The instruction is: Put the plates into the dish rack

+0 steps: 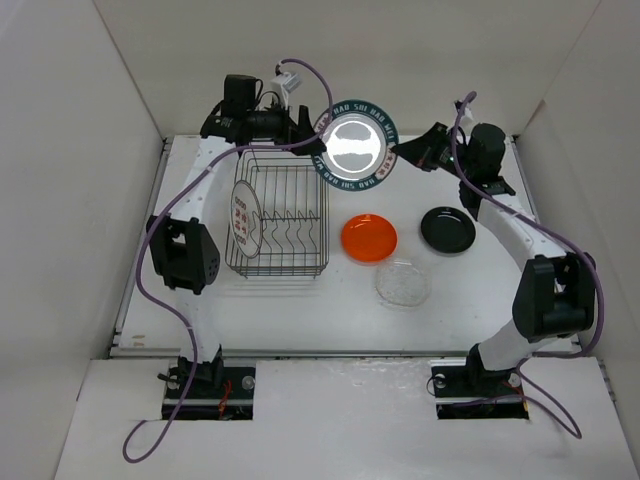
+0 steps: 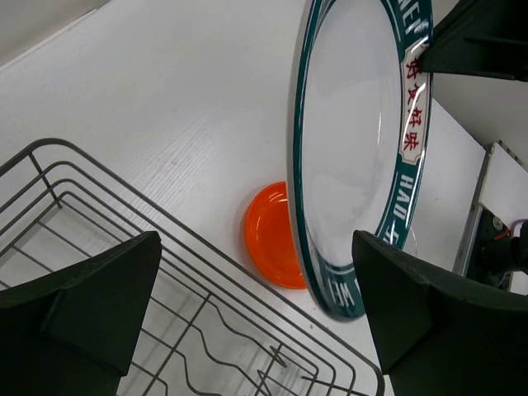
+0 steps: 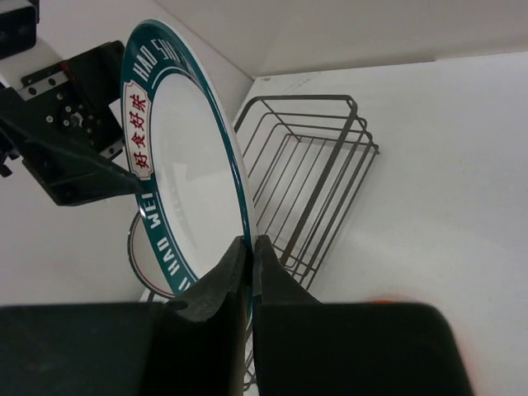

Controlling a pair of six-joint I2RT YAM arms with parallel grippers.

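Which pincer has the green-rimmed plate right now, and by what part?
The right pincer pinches the green-rimmed plate by its rim, holding it on edge. The left pincer is open, not clamping it.

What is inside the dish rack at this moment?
One white plate with red marks stands on edge near the left end of the dish rack. The green-rimmed plate held above hides its far right corner.

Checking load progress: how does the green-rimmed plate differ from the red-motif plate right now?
The green-rimmed plate is up in the air, its rim pinched by the right fingers; the red-motif plate stands on edge at the left end of the dish rack. The green-rimmed plate has a dark green lettered band; the red-motif plate shows red marks. Both are round.
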